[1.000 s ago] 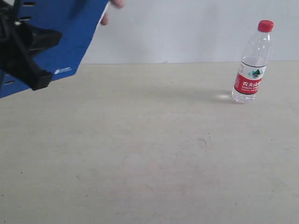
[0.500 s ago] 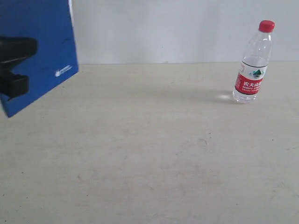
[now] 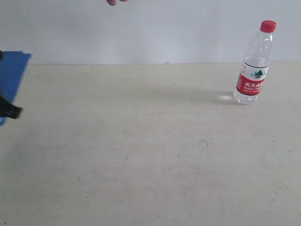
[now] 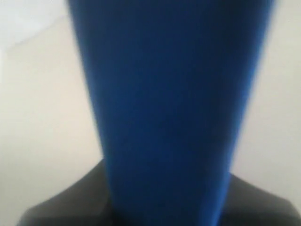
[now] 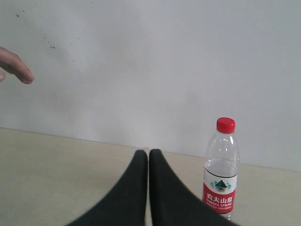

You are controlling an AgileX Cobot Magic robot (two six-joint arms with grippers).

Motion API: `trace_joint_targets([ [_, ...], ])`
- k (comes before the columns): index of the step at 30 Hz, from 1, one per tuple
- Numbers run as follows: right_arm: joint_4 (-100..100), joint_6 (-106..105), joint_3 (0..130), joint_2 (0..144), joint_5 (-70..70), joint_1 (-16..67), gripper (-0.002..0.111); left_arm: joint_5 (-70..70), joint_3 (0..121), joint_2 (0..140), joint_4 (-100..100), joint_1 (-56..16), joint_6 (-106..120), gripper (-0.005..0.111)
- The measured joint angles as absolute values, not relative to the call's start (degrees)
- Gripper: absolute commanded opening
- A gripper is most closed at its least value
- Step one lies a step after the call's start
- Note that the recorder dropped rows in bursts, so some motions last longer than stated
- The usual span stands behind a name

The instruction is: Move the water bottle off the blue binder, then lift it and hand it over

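The water bottle [image 3: 254, 66] stands upright on the table at the back right, with its red cap and red-and-white label; the right wrist view shows the bottle [image 5: 221, 174] just beside my right gripper [image 5: 148, 153], which is shut and empty. Only a strip of the blue binder [image 3: 11, 70] shows at the far left edge of the exterior view, held off the table. A black part of my left gripper [image 3: 11, 112] is on it. In the left wrist view the binder [image 4: 169, 94] fills the frame between the dark fingers [image 4: 70, 202] of my left gripper [image 4: 167, 188].
A person's fingertips [image 3: 115, 2] show at the top edge of the exterior view, and the hand [image 5: 16, 68] shows against the white wall in the right wrist view. The beige table [image 3: 141, 150] spreads between binder and bottle.
The left gripper has carried the binder leftward, almost out of the exterior view. The person's fingers, earlier at the binder's edge, are now apart from it. The bottle has not moved.
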State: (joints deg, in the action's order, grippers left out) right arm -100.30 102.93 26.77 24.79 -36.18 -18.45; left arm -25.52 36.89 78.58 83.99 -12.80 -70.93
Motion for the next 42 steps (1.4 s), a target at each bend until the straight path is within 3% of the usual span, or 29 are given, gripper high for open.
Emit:
trace_joint_targets([
  [4,-100.3,101.8,26.8,24.8,-35.4,-16.0,0.000,-34.8,35.4,70.5,87.8,-11.8,-76.4,0.007],
  [11,-100.3,98.5,26.8,24.8,-32.3,-8.7,0.000,-36.3,25.1,48.2,78.9,-11.8,-74.0,0.007],
  [17,-100.3,95.3,26.8,24.8,-30.0,-4.9,0.000,-26.1,23.2,25.2,40.4,-11.8,-43.9,0.007],
  [22,-100.3,94.9,26.8,24.8,-29.4,-4.7,0.000,-23.8,23.2,16.0,7.5,-11.8,-10.1,0.007],
  [30,-100.3,94.9,26.8,24.8,-29.4,-4.7,0.000,-20.5,19.5,17.1,-7.6,-11.8,-3.0,0.007],
  [42,-100.3,95.0,26.8,24.8,-29.4,-4.7,0.000,-3.1,19.6,35.0,-10.4,-11.9,-0.7,0.007],
])
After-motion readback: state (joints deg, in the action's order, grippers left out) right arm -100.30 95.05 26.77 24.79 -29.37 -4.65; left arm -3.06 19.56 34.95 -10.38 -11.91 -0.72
